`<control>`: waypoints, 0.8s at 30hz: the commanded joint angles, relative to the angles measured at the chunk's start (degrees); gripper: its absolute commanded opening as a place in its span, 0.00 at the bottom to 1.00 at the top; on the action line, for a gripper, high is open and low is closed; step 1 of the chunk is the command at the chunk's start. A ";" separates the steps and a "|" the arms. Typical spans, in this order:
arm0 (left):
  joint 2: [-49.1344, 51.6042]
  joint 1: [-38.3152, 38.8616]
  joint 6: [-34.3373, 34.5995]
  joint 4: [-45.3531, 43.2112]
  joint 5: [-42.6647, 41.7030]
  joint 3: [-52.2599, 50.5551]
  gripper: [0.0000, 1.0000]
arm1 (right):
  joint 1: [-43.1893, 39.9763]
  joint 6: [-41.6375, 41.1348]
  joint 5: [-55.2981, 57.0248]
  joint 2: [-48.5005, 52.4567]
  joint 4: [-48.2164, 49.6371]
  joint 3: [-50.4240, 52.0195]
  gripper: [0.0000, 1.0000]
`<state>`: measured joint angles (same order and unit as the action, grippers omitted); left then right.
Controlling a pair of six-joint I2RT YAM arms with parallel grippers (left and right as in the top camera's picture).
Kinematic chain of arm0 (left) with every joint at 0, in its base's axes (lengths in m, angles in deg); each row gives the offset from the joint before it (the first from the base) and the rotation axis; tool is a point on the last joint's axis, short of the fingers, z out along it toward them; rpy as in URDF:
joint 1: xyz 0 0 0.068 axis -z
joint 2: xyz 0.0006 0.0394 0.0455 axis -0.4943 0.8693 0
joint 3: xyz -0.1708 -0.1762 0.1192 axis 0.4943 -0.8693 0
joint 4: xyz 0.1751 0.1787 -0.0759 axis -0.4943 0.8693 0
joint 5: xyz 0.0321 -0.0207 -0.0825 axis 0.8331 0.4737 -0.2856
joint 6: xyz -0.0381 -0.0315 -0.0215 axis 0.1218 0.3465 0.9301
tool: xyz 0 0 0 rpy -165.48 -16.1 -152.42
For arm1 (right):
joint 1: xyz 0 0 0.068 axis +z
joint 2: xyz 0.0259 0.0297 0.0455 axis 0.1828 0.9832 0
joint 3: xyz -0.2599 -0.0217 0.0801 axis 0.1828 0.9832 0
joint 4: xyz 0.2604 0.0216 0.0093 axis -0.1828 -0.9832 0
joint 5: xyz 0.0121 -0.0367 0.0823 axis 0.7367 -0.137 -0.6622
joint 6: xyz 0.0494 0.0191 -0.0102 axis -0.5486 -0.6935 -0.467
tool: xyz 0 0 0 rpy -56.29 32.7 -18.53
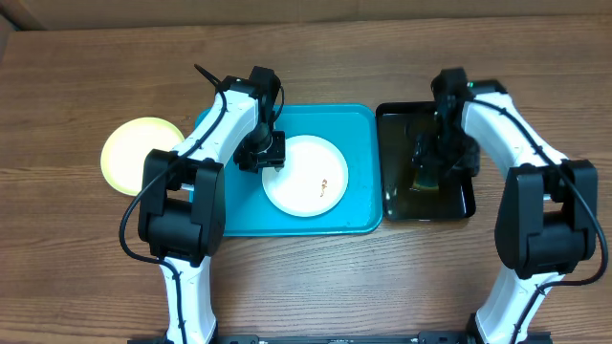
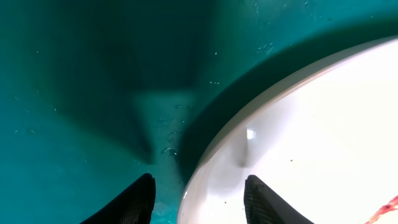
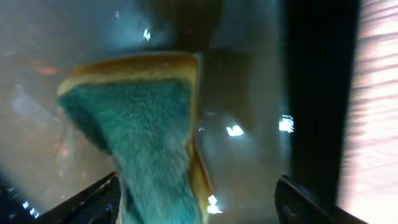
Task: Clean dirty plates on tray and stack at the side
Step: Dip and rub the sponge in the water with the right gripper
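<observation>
A white plate (image 1: 304,176) with a small orange-brown smear (image 1: 325,183) lies on the turquoise tray (image 1: 356,124). My left gripper (image 1: 262,156) is low at the plate's left rim. In the left wrist view the left gripper (image 2: 199,182) is open and straddles the plate rim (image 2: 217,155), one finger over the tray floor (image 2: 93,93) and the other over the plate, apart from it. A pale yellow-green plate (image 1: 134,153) rests on the table left of the tray. My right gripper (image 1: 432,164) hangs open over the black tray. The right gripper (image 3: 199,182) has a sponge (image 3: 143,124) between its fingers, near the left one.
The glossy black tray (image 1: 397,119) holds shallow liquid and stands right of the turquoise tray, almost touching it. The green-and-yellow sponge (image 1: 426,178) stands in it. Bare wooden table (image 1: 306,277) stretches in front of both trays.
</observation>
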<state>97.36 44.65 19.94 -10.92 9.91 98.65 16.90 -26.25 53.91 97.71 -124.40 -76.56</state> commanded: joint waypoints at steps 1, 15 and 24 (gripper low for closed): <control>-0.57 0.44 0.57 -0.17 -0.44 0.00 0.49 | 0.07 -0.94 -5.75 -0.50 3.93 4.04 0.73; -0.57 0.44 0.55 0.26 -0.46 0.00 0.49 | 0.07 -5.77 -7.78 -0.50 11.21 10.99 0.42; -0.57 0.44 0.57 -0.04 -0.44 0.00 0.40 | 0.04 -5.62 -7.96 -0.50 12.74 10.97 0.43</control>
<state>97.36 44.65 20.09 -10.70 9.89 98.65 16.92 -31.30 45.82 95.38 -112.09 -67.38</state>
